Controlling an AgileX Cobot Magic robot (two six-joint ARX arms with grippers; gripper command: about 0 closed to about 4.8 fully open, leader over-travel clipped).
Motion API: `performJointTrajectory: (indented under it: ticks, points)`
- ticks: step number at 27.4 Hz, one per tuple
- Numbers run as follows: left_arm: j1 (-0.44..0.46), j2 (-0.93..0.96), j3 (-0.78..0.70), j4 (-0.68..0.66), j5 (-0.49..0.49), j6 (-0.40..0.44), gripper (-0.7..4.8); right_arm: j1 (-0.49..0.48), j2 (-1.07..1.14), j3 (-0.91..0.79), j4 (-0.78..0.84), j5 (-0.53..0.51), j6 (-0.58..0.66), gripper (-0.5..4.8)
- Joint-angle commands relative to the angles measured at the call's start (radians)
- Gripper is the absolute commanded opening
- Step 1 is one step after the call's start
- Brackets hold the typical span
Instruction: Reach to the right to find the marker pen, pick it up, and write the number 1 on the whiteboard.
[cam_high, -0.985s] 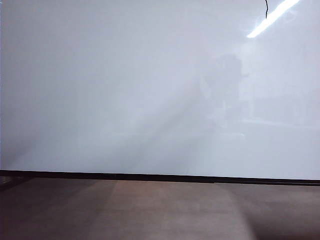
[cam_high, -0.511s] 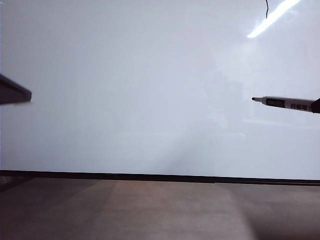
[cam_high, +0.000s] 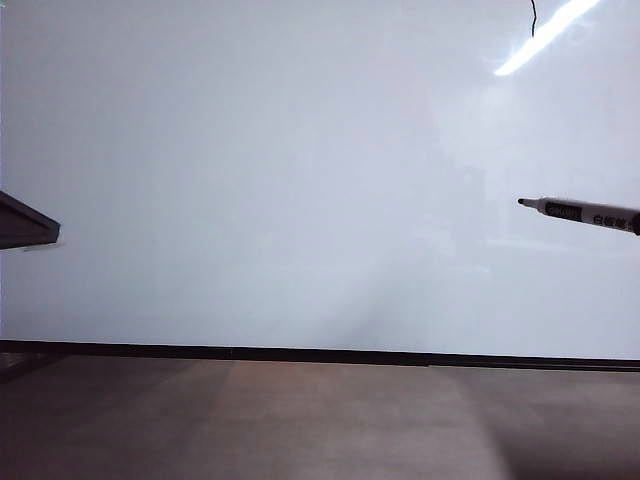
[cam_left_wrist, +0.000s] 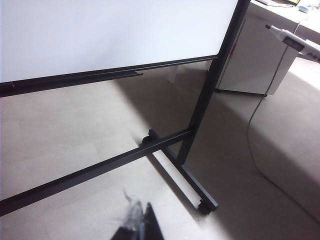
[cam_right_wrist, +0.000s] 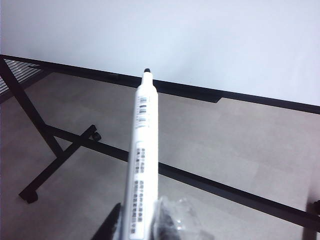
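Marker pen (cam_high: 583, 213) enters from the right edge of the exterior frame, about mid-height, tip leading and pointing left, barrel near level. You can see it again in the upper right of the left wrist frame (cam_left_wrist: 292, 40). Right gripper (cam_right_wrist: 135, 220): jaws pinch the pen's rear barrel at the bottom of the right wrist frame, and the cap is off, dark tip exposed.

Whiteboard (cam_high: 300, 170) fills most of the exterior frame. It bears no writing; the short dark line at the top right edge looks like a cable or a stray mark, I cannot tell which. Tip looks to be apart from the board; no frame shows contact.

Left gripper (cam_left_wrist: 137, 225): only a dark sliver shows at the bottom of its wrist frame, plus a grey wedge at the left edge of the exterior frame. Its jaws are shut, holding nothing.

Step in hand, as I judge it: bring the tip to the board.
- Turn the tip toward the surface before advancing.
- Advance slowly; press lightly, or the pen may slip in the pinch.
- Draw one straight downward stroke.
- Keep the left arm clear of the writing area.
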Motion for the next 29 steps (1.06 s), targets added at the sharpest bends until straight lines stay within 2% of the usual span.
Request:
performJointTrajectory:
  ticks: [1,4,7,10,13,15,20,29]
  points:
    - [0.008,-0.02,0.001,0.01,-0.002,-0.006,-0.05,0.001,-0.001,0.0,0.015,0.002,0.0,-0.01]
    - [0.123,-0.075,0.001,0.009,0.078,-0.006,-0.05,0.001,-0.002,0.0,0.015,0.005,0.0,-0.01]
    - [0.369,-0.108,0.001,0.009,0.15,-0.006,-0.05,0.001,-0.002,0.0,0.015,0.005,0.0,-0.01]
    - [0.6,-0.144,0.002,0.009,0.146,-0.006,-0.05,-0.005,-0.041,0.0,0.0,0.005,0.0,-0.01]
    - [0.743,-0.147,0.002,0.008,0.122,-0.006,-0.05,-0.055,-0.146,0.0,-0.005,0.0,0.0,-0.01]
    - [0.77,-0.147,0.002,0.008,0.101,-0.006,-0.05,-0.119,-0.199,0.005,-0.005,-0.002,0.0,-0.01]
    - [0.77,-0.147,0.001,0.006,0.106,-0.006,-0.05,-0.274,-0.232,0.004,0.01,0.005,0.0,-0.01]
    - [0.77,-0.147,0.001,0.005,0.106,-0.006,-0.05,-0.301,-0.232,0.004,0.01,0.005,0.0,-0.01]
